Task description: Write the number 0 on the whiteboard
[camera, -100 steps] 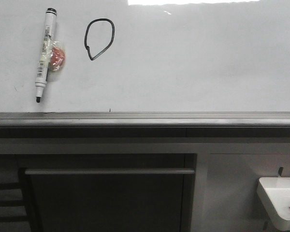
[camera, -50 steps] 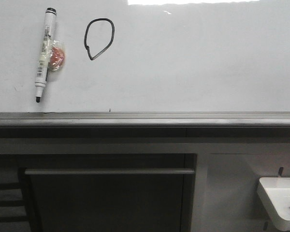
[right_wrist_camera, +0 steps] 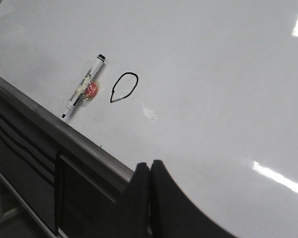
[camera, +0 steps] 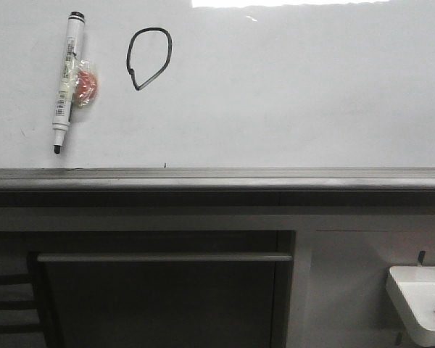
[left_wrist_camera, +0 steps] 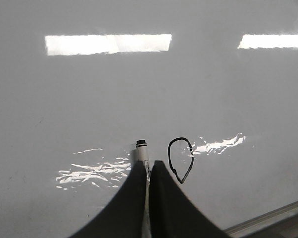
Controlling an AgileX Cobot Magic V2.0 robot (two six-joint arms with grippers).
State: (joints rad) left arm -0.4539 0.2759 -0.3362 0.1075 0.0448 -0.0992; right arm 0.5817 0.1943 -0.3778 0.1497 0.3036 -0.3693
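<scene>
**Front view: zero drawn, pen laid down**

Nearest, the grey edge rail (camera: 217,177) bounds the whiteboard (camera: 312,94). Further up lies the marker pen (camera: 66,80), apparently uncapped, touching a small red item (camera: 85,84); just beside it sits the number 0 (camera: 149,58), a closed loop. Left hand (left_wrist_camera: 149,171) and right hand (right_wrist_camera: 150,171) are both closed, seemingly empty. Writing looks finished.

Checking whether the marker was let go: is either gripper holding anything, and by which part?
Nothing is held. The marker pen lies free on the whiteboard; left gripper and right gripper are shut, empty.
</scene>
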